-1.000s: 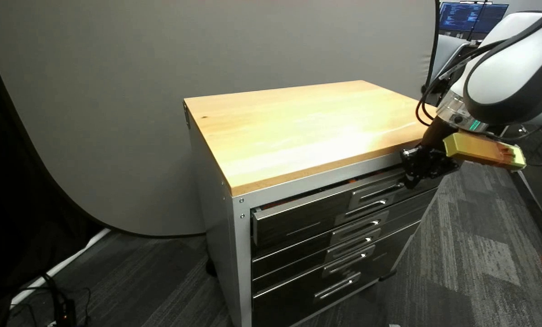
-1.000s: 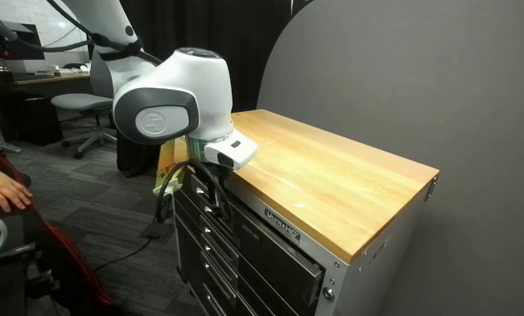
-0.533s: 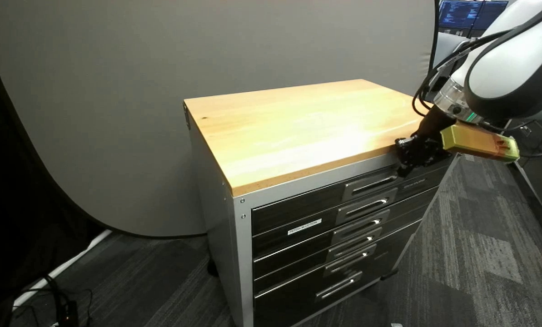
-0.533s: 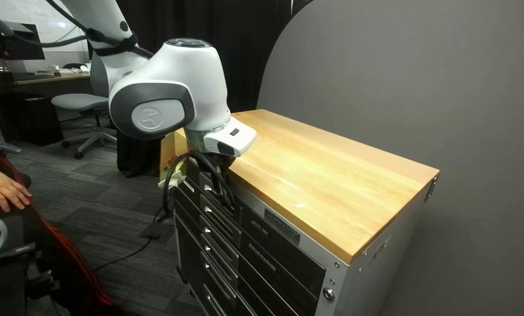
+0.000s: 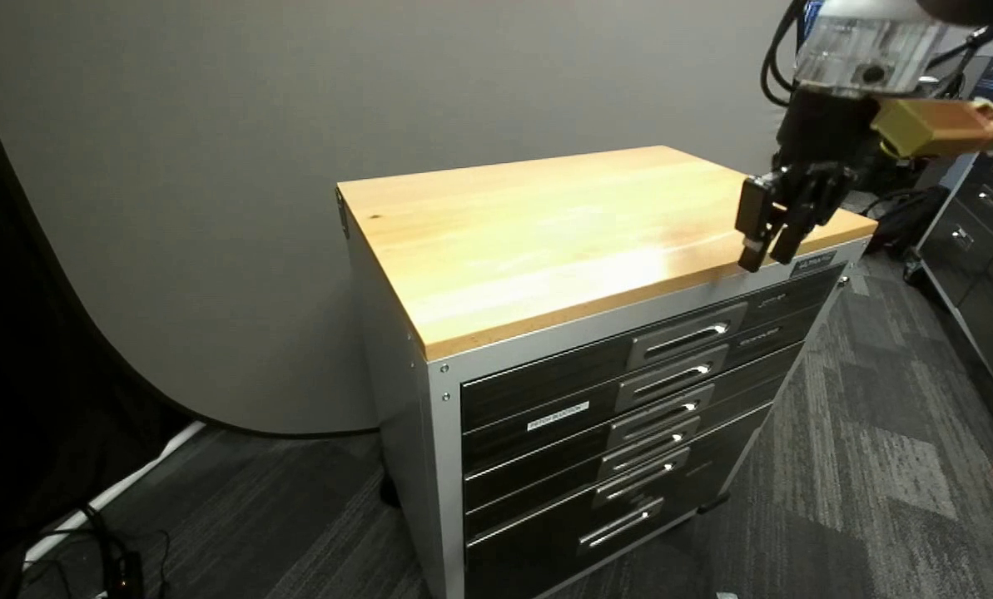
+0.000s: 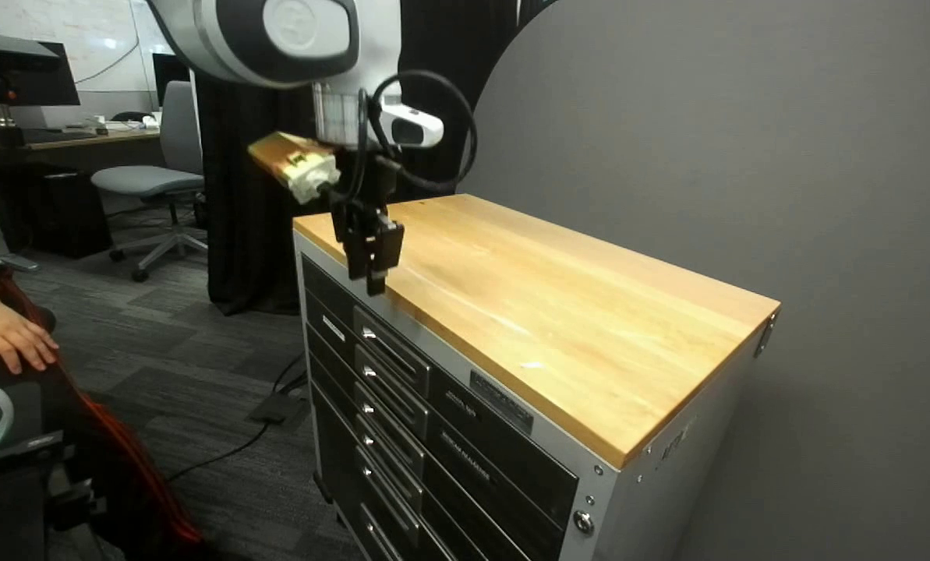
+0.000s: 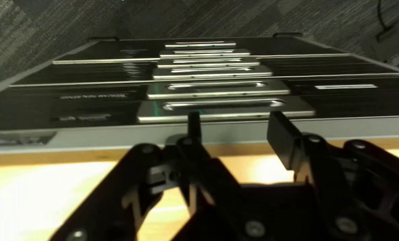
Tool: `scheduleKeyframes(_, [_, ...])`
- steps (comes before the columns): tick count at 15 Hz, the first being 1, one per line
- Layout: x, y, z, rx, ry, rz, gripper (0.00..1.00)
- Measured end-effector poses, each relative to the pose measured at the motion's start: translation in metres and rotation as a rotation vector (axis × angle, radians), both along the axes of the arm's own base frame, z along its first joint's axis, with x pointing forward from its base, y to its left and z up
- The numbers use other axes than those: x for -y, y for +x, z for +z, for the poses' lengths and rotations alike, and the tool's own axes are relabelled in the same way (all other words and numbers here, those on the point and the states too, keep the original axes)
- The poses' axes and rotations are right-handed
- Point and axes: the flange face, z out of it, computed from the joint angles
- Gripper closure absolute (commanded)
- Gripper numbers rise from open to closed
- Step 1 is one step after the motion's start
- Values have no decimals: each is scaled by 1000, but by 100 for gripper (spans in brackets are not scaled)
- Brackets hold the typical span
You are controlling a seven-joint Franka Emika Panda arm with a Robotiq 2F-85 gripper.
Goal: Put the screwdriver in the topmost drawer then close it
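Note:
The topmost drawer (image 5: 546, 381) sits flush in the cabinet, its dark front level with the grey frame in both exterior views. Its silver handle strip (image 7: 226, 106) shows in the wrist view, beyond my fingertips. My gripper (image 5: 767, 258) points down near the front edge of the wood top, above that drawer; an exterior view also shows the gripper (image 6: 367, 282) there. In the wrist view the black pads (image 7: 281, 140) stand apart, with bare wood and grey frame seen between them. Nothing is held. The screwdriver is out of view.
The cabinet's wooden top (image 5: 546, 225) lies just behind and below my gripper. Similar drawers (image 5: 538, 466) with handles are stacked lower down. A yellow-orange block (image 6: 297, 165) is fixed to my wrist. A person's hand (image 6: 8, 339) rests out in front of the cabinet, and a grey backdrop (image 6: 745, 156) stands behind.
The topmost drawer stood slightly out a second ago and is now flush. My gripper has risen from the drawer front to above the top's edge and turned downward.

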Motion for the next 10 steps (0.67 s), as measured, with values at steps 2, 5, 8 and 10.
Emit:
scheduleKeyframes(2, [-27,8,38,-28,34,108,1])
scheduleKeyframes(5, [-56,20,86,-96,50,246,0])
scheduleKeyframes(8, [-71,26,115,-176,51,292,0])
scheduleKeyframes(10, [-73,31,120,-199,52,296,0])
